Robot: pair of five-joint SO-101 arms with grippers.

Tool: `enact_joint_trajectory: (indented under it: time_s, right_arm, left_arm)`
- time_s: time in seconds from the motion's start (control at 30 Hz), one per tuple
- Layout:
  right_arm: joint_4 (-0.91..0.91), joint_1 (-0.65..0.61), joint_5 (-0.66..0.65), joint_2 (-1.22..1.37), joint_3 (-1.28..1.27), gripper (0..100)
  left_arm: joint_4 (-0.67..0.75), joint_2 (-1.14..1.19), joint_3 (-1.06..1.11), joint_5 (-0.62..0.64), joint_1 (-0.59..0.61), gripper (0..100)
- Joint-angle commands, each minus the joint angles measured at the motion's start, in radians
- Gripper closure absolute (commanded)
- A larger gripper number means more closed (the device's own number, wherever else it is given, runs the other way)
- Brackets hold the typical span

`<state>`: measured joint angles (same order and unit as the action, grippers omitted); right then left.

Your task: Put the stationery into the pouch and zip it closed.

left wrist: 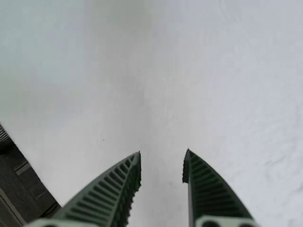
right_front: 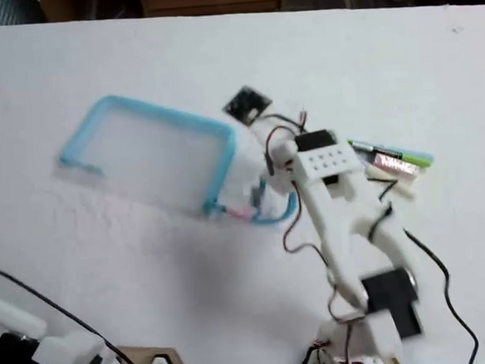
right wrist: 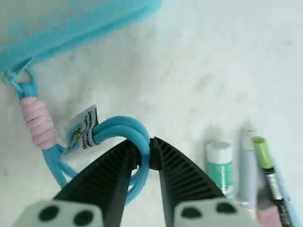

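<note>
Risk: your right gripper [right wrist: 147, 144] has only its very tips on the blue cord loop [right wrist: 118, 128] at the corner of the pouch [right_front: 157, 155]. A sideways tug may slide the cord out. A firmer pull may drag the whole pouch across the table [right_front: 234, 299], since nothing pins it down. The stationery [right_front: 391, 159] lies outside the pouch, on the far side of the right arm from it, so running the zip shut now would lock it out. You cannot tell whether the zip is open. Pose: the right arm reaches to the pouch's near corner, fingers pinched almost together on the loop. The left gripper [left wrist: 162, 158] hangs well apart from the pouch over bare table, fingers spread, holding nothing.
</note>
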<state>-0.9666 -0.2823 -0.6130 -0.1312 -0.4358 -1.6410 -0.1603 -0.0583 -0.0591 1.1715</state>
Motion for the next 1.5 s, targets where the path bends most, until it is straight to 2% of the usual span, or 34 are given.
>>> enact_joint_trajectory:
  time_s: [0.0,0.17,0.33,0.5,0.63,0.83,0.9,1.03,1.1,1.23,1.3,1.47]
  right_arm:
    - [0.007,-0.005,0.048,-0.22,0.015,98.1]
    - [0.113,-0.016,0.104,-0.446,0.015,98.1]
    - [0.229,-0.065,0.098,-0.564,0.018,98.1]
    - [0.337,-0.102,0.095,-0.619,0.061,98.2]
    - [0.334,-0.117,0.095,-0.627,0.178,98.2]
    - [0.334,-0.157,0.095,-0.622,0.322,98.2]
    - [0.334,-0.194,0.095,-0.622,0.345,98.2]
    - [0.334,-0.259,0.037,-0.622,0.358,98.2]
    - [0.334,-0.274,0.031,-0.622,0.358,98.2]
    - [0.334,-0.289,0.029,-0.607,0.361,98.2]
    - [0.335,-0.292,0.029,-0.587,0.365,98.2]
    - [0.335,-0.354,0.028,-0.538,0.374,98.2]
  left_arm:
    - [-0.06,-0.044,-0.063,0.0,-0.102,83]
    - [-0.112,-0.044,-0.126,-0.006,-0.331,83]
    - [-0.124,-0.053,-0.092,-0.083,-0.67,83]
    - [-0.123,-0.203,-0.083,-0.035,-0.857,83]
    - [-0.13,-0.383,-0.081,-0.029,-0.929,83]
    - [-0.146,-0.708,-0.08,-0.014,-0.92,83]
    - [-0.146,-0.835,-0.08,0.058,-0.921,82]
    - [-0.141,-1.063,-0.006,0.318,-0.926,74]
    - [-0.114,-1.144,0.081,0.331,-0.975,73]
    - [-0.041,-1.185,0.298,0.292,-1.142,73]
    - [-0.018,-1.182,0.336,0.295,-1.19,73]
    - [0.046,-1.182,0.319,0.428,-1.224,73]
